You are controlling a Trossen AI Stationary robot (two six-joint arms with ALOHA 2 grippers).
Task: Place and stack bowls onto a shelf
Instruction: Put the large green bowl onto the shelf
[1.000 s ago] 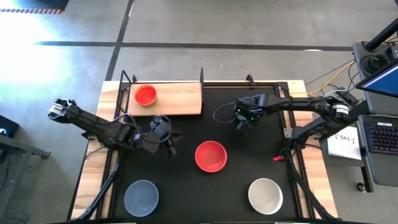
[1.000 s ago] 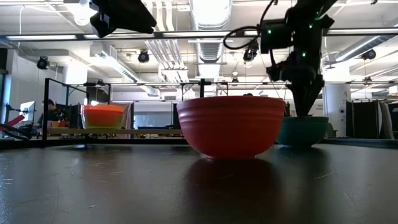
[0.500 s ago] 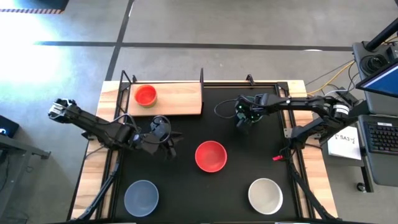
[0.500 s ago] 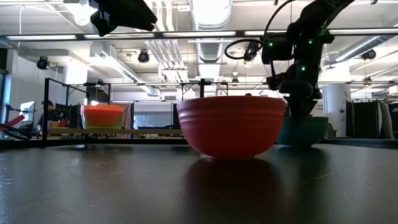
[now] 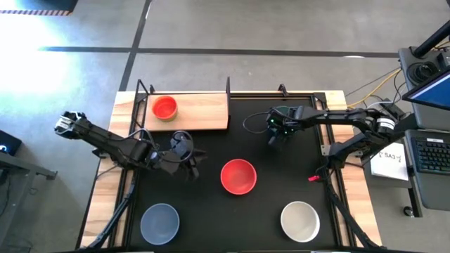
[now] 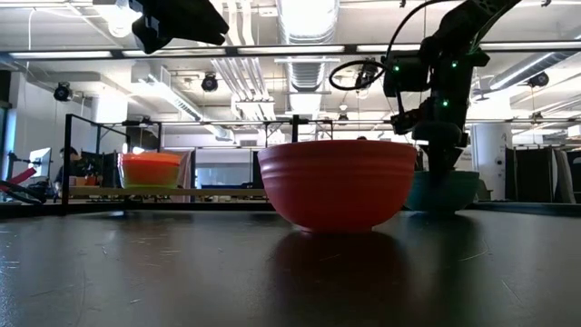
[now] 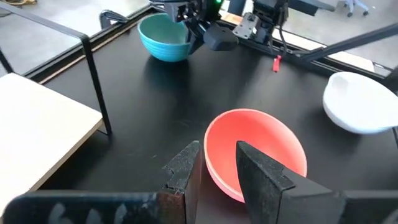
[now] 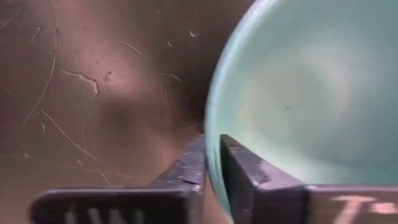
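Observation:
The teal bowl (image 7: 163, 38) stands on the black mat at the far right, and my right gripper (image 8: 212, 163) is shut on it from above. The high view hides this bowl under the gripper (image 5: 278, 131). A red bowl (image 5: 238, 176) sits on its base at the mat's middle. An orange-red bowl (image 5: 164, 107) stands on the pale wooden shelf (image 5: 204, 112) at the far left. My left gripper (image 7: 214, 169) hovers left of the red bowl, open, with nothing between its fingers. My right gripper pinches the teal bowl's rim (image 8: 212, 134) between its two fingers, one finger (image 8: 242, 165) inside the bowl and the other (image 8: 189, 167) outside. The fingers come from above, pointing down. The bowl stands upright with its base on the mat (image 6: 443, 193).
A grey-blue bowl (image 5: 159, 223) and a white bowl (image 5: 300, 220) stand near the mat's front edge. Thin black posts (image 5: 228, 86) rise at the shelf's ends. A desk with a laptop (image 5: 429, 154) lies beyond the table's right edge.
My right gripper has come down a little onto the teal bowl, which has stayed where it was.

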